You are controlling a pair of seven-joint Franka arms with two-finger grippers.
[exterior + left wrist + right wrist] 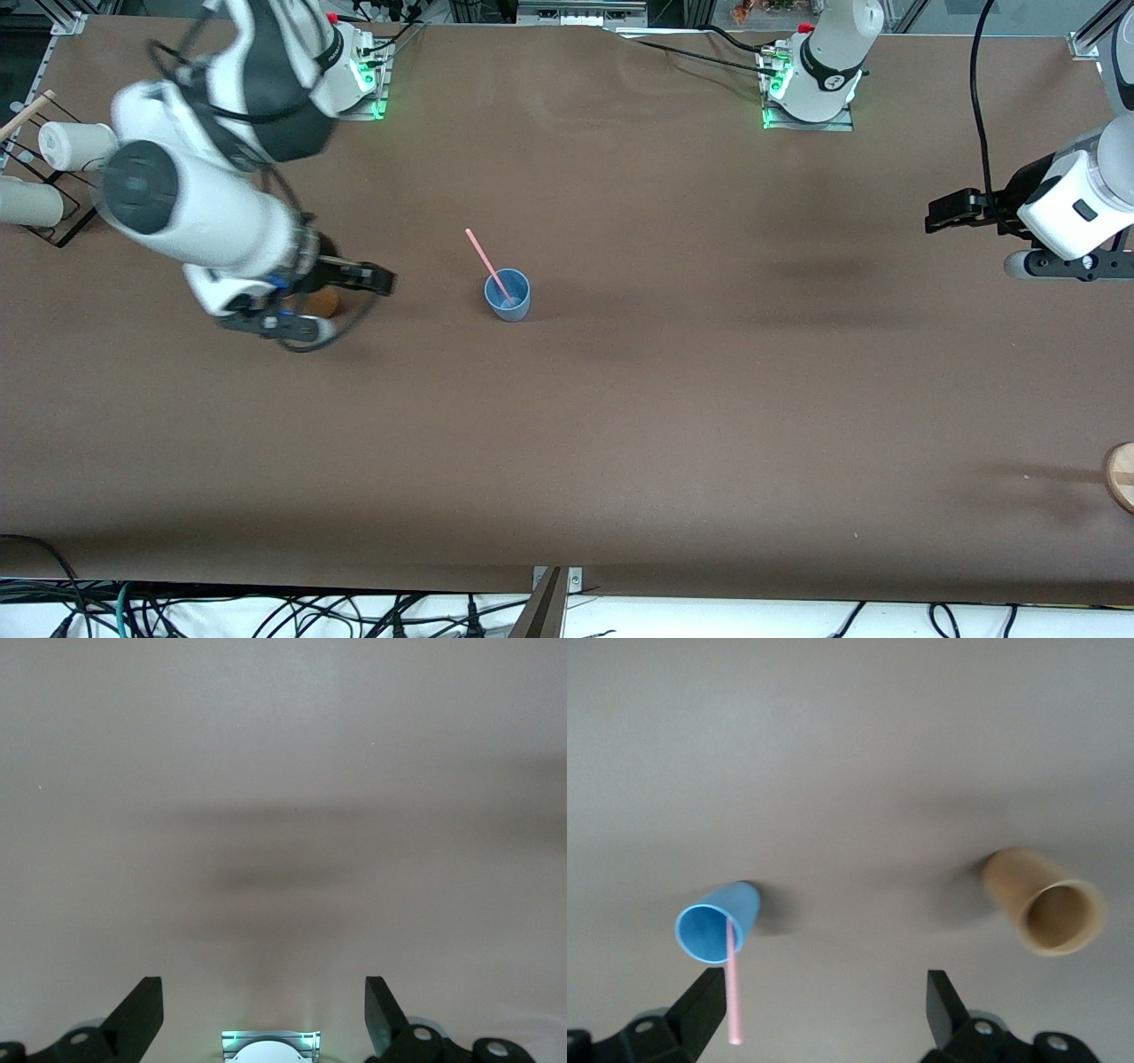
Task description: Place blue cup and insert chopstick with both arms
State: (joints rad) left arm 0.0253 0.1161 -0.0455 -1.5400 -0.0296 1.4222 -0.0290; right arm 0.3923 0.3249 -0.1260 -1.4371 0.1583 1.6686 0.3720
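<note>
Blue cup (pixel 508 295) stands upright mid-table w/ chopstick (pixel 487 263) leaning inside. Insert step looks done. Right gripper (pixel 819 1010) spread, empty, near tan cup (pixel 1045 901). Left gripper (pixel 264 1014) spread, waits at its table end. Next: retract arms w/o bumping cups.

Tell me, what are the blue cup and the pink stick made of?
The blue cup looks like smooth plastic: even colour, thin wall, slight sheen. The chopstick standing in it is thin, straight and evenly pale pink, probably plastic too, though painted wood can't be ruled out.
</note>
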